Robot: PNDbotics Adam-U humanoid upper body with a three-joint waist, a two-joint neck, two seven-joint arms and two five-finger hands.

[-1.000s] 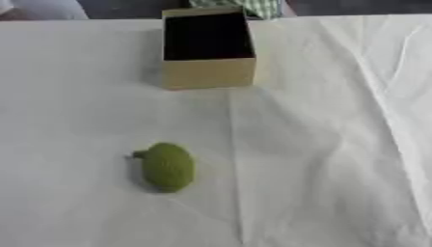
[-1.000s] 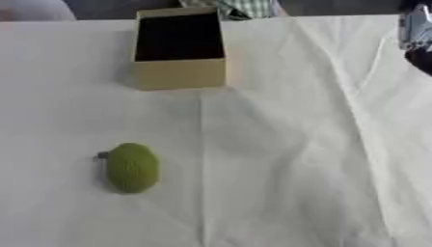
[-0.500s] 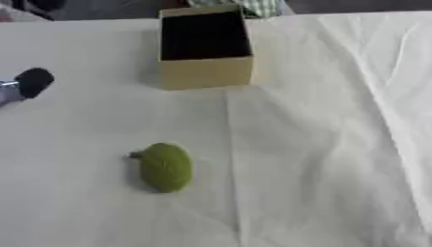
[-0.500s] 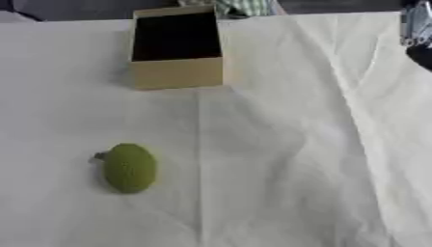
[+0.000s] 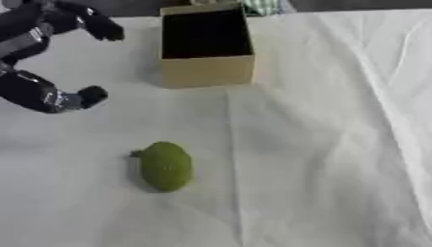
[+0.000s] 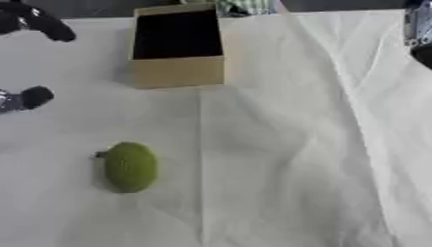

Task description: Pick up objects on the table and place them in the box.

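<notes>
One green fruit lies on the white cloth, near the front and well apart from the open box at the far edge. Box interior appears dark; contents cannot be told. Pickup not yet made. Left hand hovers at upper left, fingers spread, holding nothing. Right hand barely shows; its fingers cannot be told. Open room all round the fruit.

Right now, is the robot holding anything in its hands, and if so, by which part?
Nothing is held. The left hand hangs open above the cloth, left of the box; the green fruit lies untouched.
</notes>
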